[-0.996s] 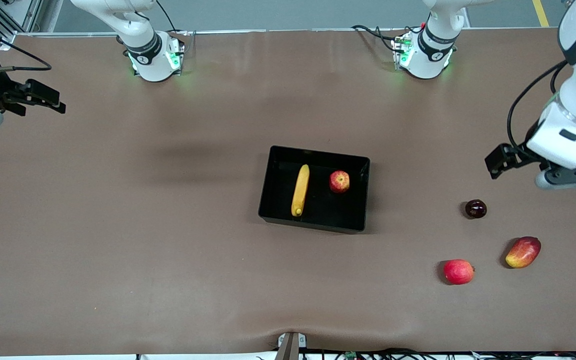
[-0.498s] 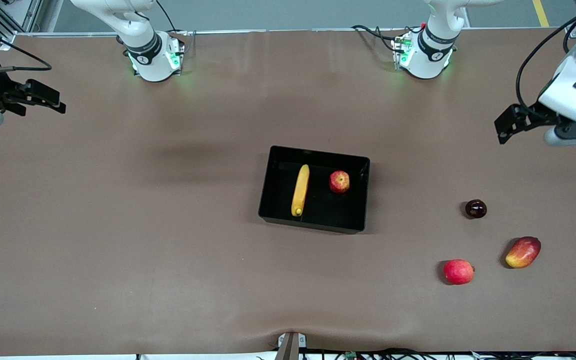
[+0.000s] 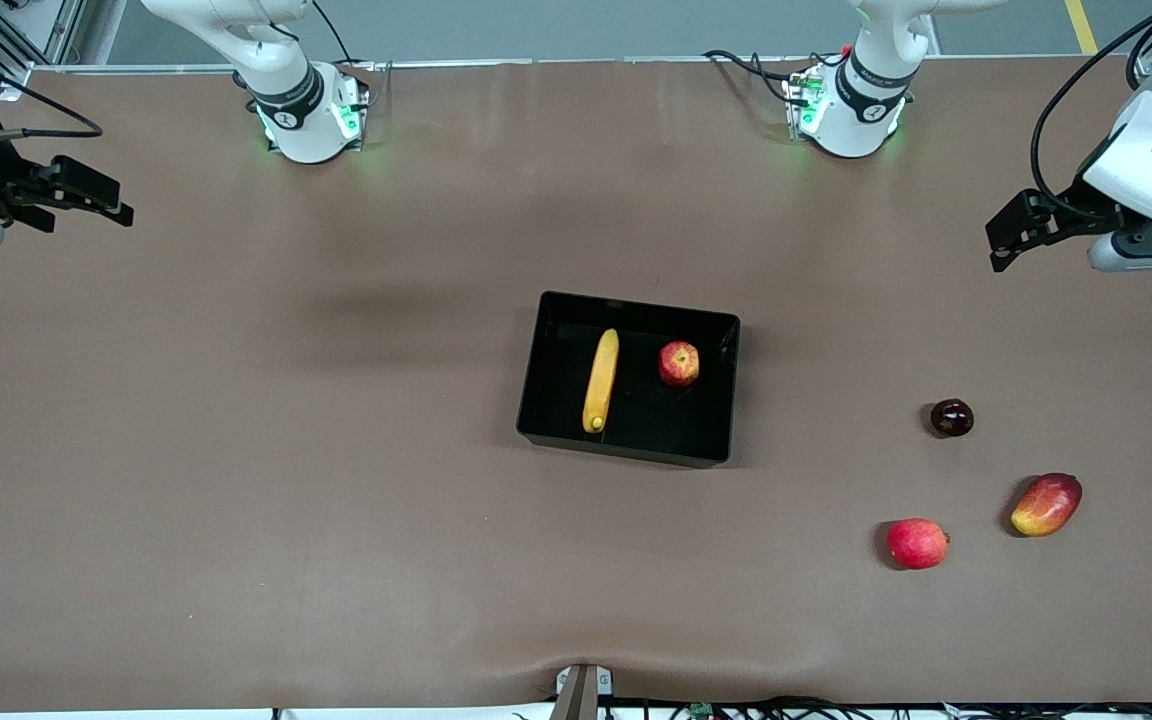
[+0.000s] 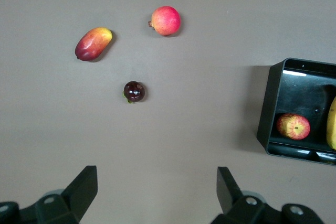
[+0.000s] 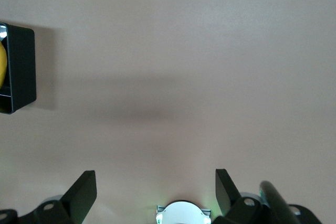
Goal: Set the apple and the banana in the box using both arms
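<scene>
The black box sits mid-table. The yellow banana and the red, yellow-streaked apple lie side by side in it, apart from each other. My left gripper hangs open and empty over bare table at the left arm's end. In the left wrist view its fingers frame bare mat, with the box, apple and a sliver of banana at the edge. My right gripper waits open and empty over the right arm's end. The right wrist view shows a box wall.
Three loose fruits lie toward the left arm's end, nearer the front camera than the box: a dark round fruit, an oval red-and-yellow fruit and a pinkish-red round fruit. The right arm's base shows between the right gripper's fingers.
My left gripper has drawn back from above the dark fruit toward the robots' edge of the table, still open. The right arm and the fruit have not moved.
</scene>
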